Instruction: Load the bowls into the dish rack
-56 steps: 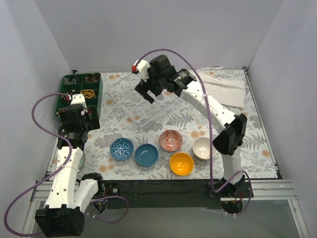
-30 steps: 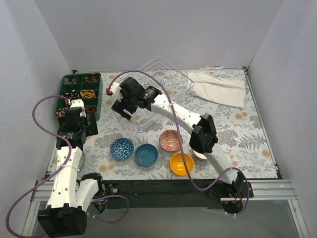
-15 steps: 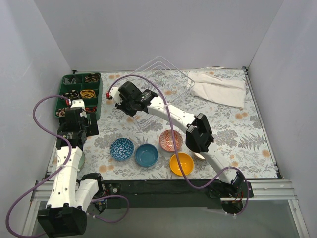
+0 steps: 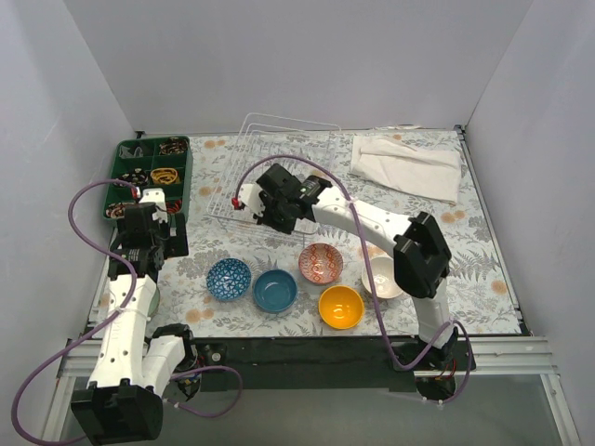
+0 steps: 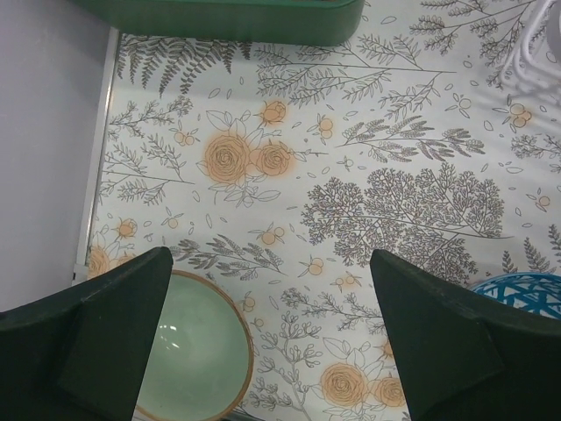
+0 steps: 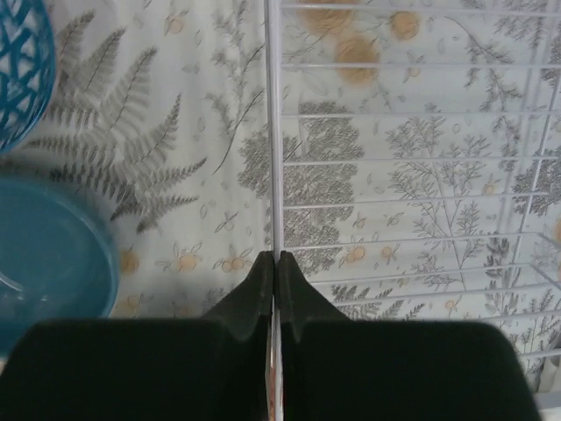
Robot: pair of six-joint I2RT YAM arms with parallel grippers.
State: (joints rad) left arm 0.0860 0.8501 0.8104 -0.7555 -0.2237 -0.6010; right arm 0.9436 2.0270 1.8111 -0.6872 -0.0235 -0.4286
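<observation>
Gripped the unloaded dish rack (image 4: 284, 158) by one wire.
Held the right gripper (image 6: 274, 267) with fingers pressed together on a thin white wire at the rack's near edge, with the rack toward the back of the floral table (image 4: 483, 251), between the green compartment tray (image 4: 189, 181) and the white cloth (image 4: 406, 163). Held the left gripper (image 5: 270, 259) spread wide and clasping nothing above the table's left side, with the pale green bowl (image 5: 197, 346) partly under one finger. Left five others on the table nearer the arms: blue-patterned bowl (image 4: 229, 279) beside teal bowl (image 4: 275, 290), red-patterned bowl (image 4: 321, 263) just behind, orange-yellow bowl (image 4: 341, 307) in front, white bowl (image 4: 376, 279) partly hidden by the right arm (image 4: 372, 218).
</observation>
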